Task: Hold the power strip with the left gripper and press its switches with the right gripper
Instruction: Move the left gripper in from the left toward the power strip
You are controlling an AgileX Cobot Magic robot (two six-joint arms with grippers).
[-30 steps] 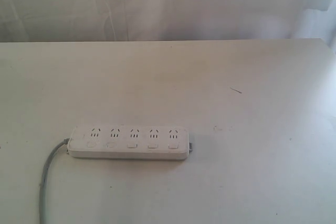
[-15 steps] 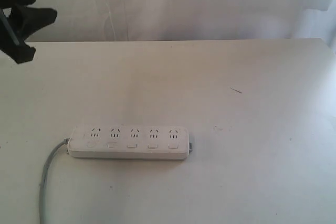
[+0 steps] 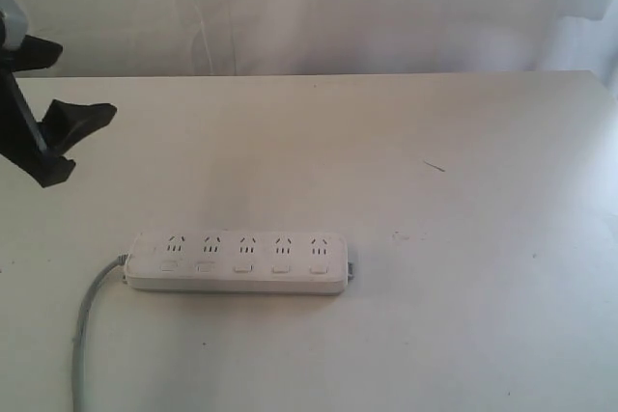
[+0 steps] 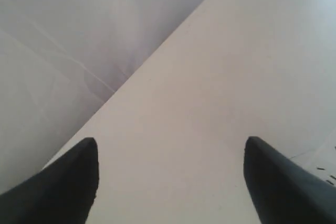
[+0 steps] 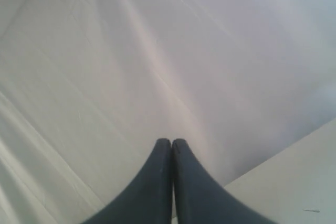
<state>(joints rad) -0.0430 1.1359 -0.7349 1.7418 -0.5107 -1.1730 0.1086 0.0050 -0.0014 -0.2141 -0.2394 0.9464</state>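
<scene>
Left end effector point(image 3: 85, 82) hangs above the desk point(image 3: 454, 335), at about 10 o'clock from the power strip point(image 3: 239, 262) and well apart from it. Its arm is cut off by the frame edge at 9 o'clock. Fingers point toward 3 o'clock and are spread wide. The left wrist view confirms the left end effector point(image 4: 172, 141) has a broad gap with only bare desk point(image 4: 210, 87) in it, and nothing is gripped.

The right end effector point(image 5: 171, 142) shows only in its own wrist view. Its two fingertips are pressed together and hold nothing. It faces the white cloth backdrop point(image 5: 131, 51), with a corner of the desk point(image 5: 294, 187) at the view's edge.

The power strip lies flat on the desk, long axis running 9 to 3 o'clock, at about 7 o'clock from the desk's middle. Five switches point(image 3: 240, 266) run along its 6 o'clock edge. Their positions are too small to read.

A grey cord point(image 3: 92, 315) leaves the 9 o'clock end and bends toward 6 o'clock, cut off by the frame. A small grey bit at the 3 o'clock end is unclear.
</scene>
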